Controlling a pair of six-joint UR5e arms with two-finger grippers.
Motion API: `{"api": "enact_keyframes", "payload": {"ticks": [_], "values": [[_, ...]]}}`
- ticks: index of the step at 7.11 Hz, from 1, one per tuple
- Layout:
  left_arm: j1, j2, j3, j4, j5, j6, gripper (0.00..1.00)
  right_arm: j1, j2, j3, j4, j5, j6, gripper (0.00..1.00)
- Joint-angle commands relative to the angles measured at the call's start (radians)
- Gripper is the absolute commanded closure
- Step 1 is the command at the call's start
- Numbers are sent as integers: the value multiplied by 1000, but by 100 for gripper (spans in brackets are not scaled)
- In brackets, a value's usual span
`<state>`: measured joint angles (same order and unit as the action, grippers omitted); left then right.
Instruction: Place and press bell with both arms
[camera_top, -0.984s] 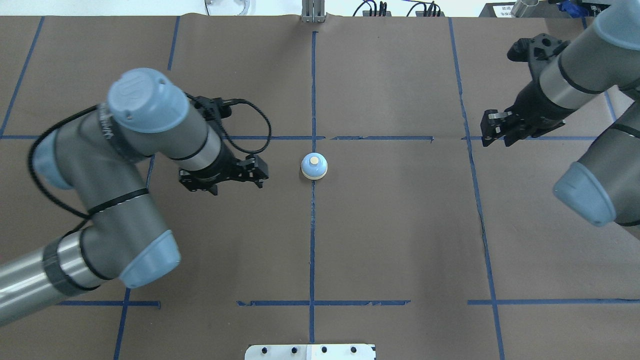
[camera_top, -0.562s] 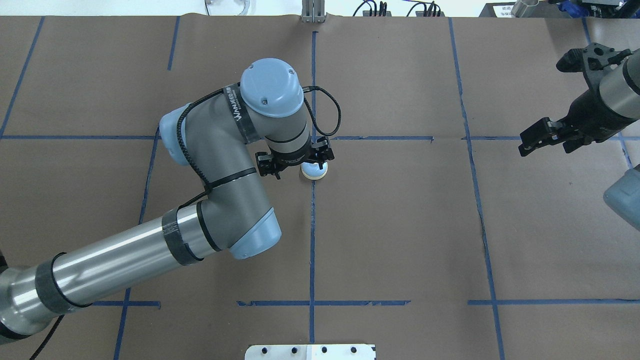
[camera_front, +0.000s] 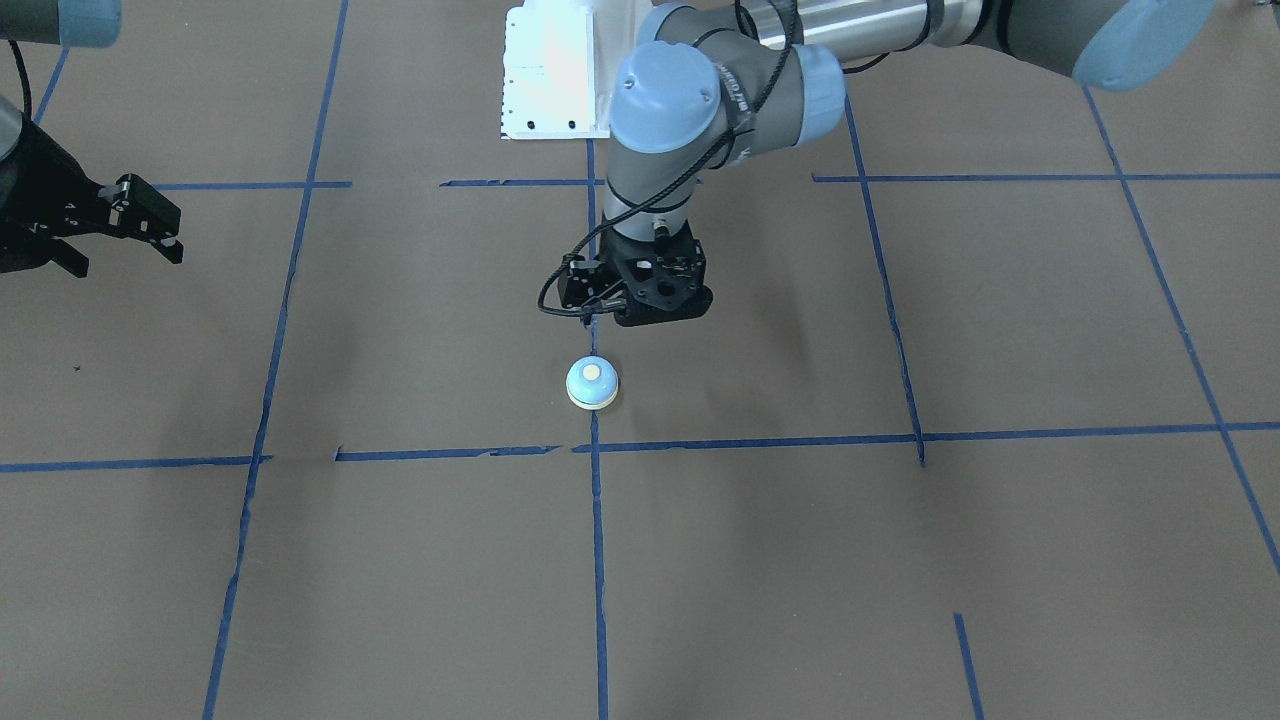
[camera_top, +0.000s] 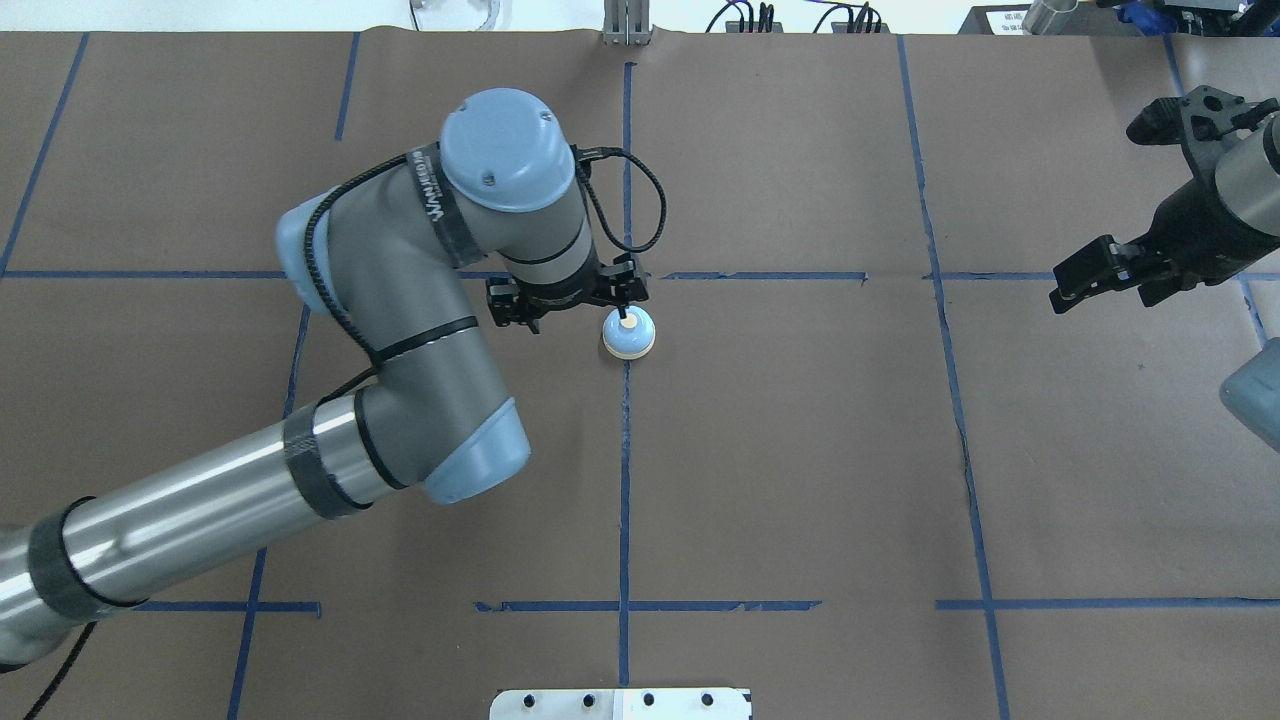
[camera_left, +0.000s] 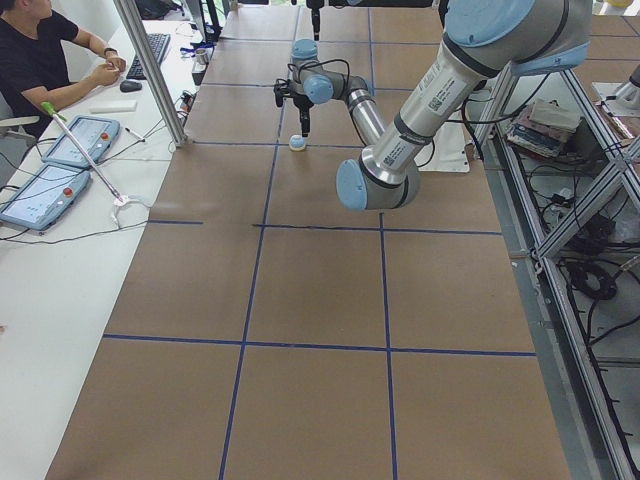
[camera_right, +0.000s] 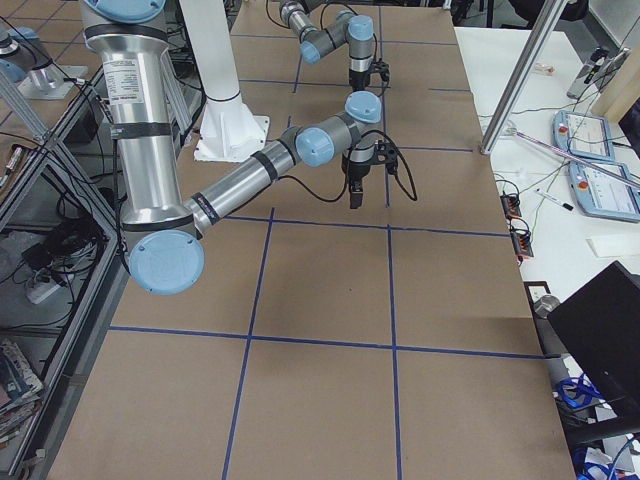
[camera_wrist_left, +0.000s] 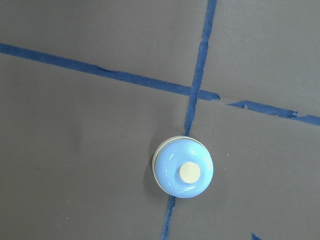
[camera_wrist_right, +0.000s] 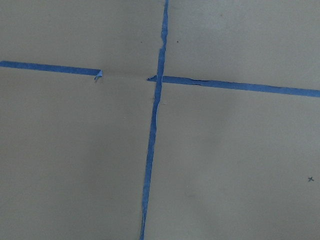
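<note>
The light-blue bell with its cream button stands on a blue tape line near the table's middle; it also shows in the front view, the left view and the left wrist view. My left gripper points straight down just over the bell, fingers open and empty; the front view shows a gap above the bell. My right gripper hangs far to the right, well away from the bell, and looks open and empty. The right wrist view shows only tape lines.
Brown paper with a blue tape grid covers the table. The white bolted pedestal stands at the robot's side. An operator sits at a side desk with tablets beyond the far edge.
My left arm swung right from beside the bell to over it, covered its top, then drew back slightly so the button shows again. My right arm pulled away to the right.
</note>
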<state>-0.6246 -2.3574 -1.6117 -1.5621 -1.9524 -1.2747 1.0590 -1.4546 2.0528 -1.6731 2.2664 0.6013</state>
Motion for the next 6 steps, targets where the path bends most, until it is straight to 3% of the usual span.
{"api": "enact_keyframes", "payload": {"ticks": [1,3,6], "values": [[-103,194,-214,87,-3,270,0,80,-4,-35,-4,5,-111,0],[-240,367,-404,192,-10,606,0,200,-41,-88,-7,86,-278,0],[-630,718,-499,191,-276,1148,0,347,-143,-131,-10,90,-524,0]]}}
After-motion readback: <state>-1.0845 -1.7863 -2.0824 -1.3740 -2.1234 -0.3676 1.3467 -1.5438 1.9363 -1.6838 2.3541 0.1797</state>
